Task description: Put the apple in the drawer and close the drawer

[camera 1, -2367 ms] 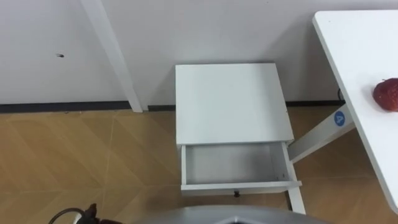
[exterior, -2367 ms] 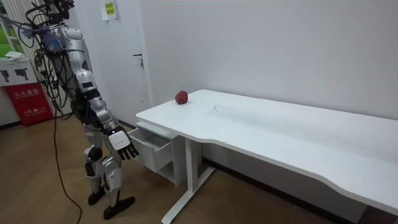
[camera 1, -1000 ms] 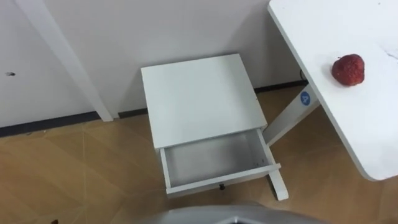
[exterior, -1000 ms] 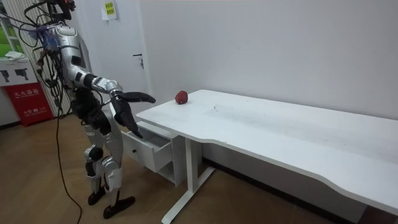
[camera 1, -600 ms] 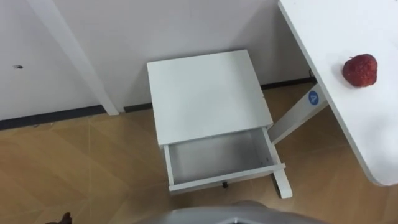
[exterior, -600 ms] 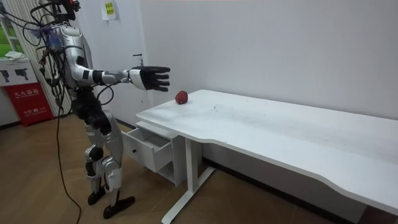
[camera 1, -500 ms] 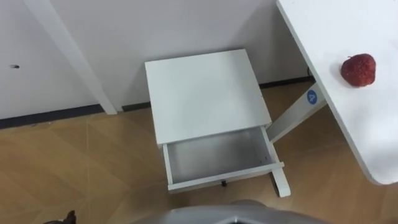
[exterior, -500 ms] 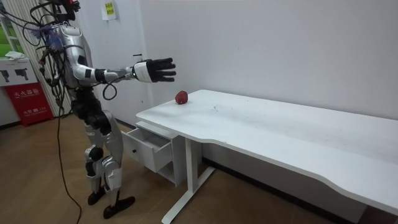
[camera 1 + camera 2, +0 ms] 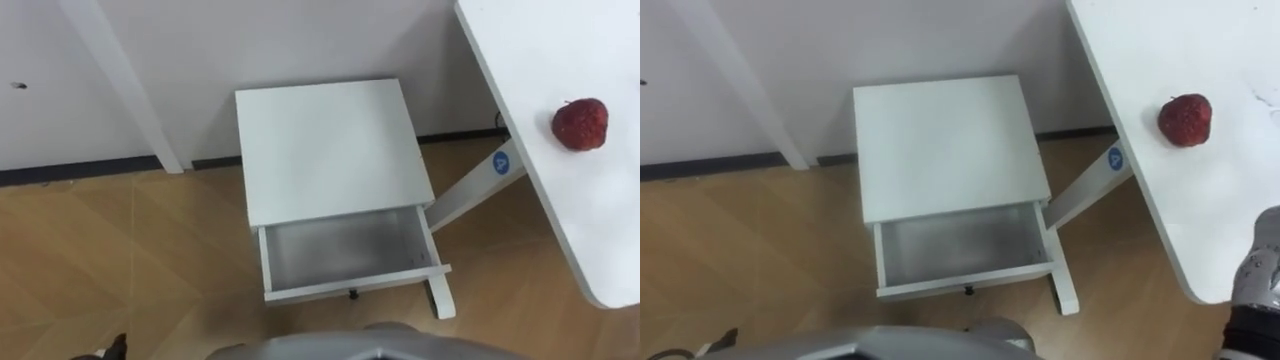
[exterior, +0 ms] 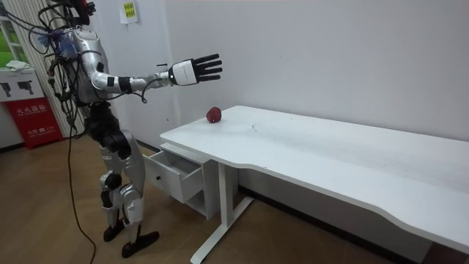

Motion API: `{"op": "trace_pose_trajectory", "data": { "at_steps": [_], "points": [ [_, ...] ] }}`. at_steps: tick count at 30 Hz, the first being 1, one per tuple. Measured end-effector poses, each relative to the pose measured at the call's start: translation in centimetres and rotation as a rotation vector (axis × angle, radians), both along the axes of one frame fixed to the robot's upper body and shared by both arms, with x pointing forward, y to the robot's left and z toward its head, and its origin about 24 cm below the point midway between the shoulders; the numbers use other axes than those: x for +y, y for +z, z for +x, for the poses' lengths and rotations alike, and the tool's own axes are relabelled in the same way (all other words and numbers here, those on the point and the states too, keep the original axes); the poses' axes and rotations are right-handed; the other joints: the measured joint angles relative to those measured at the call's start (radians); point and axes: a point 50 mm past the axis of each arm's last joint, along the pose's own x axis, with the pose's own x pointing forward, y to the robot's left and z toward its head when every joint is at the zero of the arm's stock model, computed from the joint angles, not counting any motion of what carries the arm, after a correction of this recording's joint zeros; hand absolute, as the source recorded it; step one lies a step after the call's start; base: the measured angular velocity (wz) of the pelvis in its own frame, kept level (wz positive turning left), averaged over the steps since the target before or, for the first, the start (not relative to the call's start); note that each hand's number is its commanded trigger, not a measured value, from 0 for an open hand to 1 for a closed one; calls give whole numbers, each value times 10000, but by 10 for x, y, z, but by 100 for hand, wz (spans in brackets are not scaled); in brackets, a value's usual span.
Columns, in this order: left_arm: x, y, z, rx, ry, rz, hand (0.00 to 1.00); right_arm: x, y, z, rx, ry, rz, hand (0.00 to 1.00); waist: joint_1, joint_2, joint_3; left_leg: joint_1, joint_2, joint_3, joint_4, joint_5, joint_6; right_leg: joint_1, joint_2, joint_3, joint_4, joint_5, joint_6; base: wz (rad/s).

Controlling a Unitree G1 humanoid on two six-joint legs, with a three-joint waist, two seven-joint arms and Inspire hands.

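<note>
A red apple [image 9: 580,124] lies near the corner of the white table [image 9: 530,50], also seen as the apple [image 10: 213,114] in the room view. The small white cabinet [image 9: 328,150] stands against the wall with its drawer [image 9: 350,284] pulled out and nothing inside. I stand in front of the cabinet with the table on my right. My right arm is stretched out at shoulder height, and my right hand [image 10: 194,71] is open with straight fingers, in the air above and short of the apple. Its forearm [image 9: 1252,285] enters the right eye view's lower right corner.
A white door frame post [image 9: 125,85] runs down the wall to the left of the cabinet. The table's white leg [image 9: 470,190] stands close to the cabinet's right side. Wooden floor [image 9: 120,260] lies open to the left. A red box [image 10: 35,125] stands behind me.
My right arm has swung up from beside my thigh to shoulder height and reached out towards the table. The eye views have shifted a little with my head.
</note>
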Motion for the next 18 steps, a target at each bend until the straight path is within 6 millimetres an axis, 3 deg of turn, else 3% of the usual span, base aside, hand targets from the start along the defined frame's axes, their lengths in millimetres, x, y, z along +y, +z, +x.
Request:
{"op": "trace_pose_trajectory", "data": {
  "at_steps": [10,18],
  "points": [
    [0,0,-1,41,1,5,0,2,0,17,670,1572,-225,0,28,55,55,-21,2,-198,33,1,2,90,-23,-170,-14,0,0,4],
    [1,0,0,30,-42,29,0,-3,-5,20,1629,1913,-818,0,58,-22,36,-35,3,-275,23,1,2,67,-28,-311,-9,0,0,2]
  ]
}}
